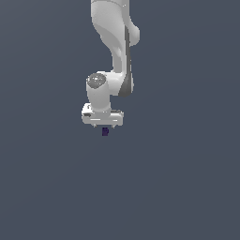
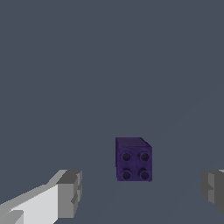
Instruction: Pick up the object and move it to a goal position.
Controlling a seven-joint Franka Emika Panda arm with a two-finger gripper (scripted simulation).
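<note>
The object (image 2: 133, 159) is a small dark purple block with round studs on one face. In the wrist view it lies on the grey floor between my two fingertips, touching neither one. My gripper (image 2: 142, 192) is open, its grey pads (image 2: 70, 192) spread wide on either side of the block. In the exterior view the white arm hangs down over the object (image 1: 105, 131), which shows just under the gripper (image 1: 104, 126); the fingers themselves are mostly hidden there.
A plain grey surface fills both views. No other object, container or edge shows.
</note>
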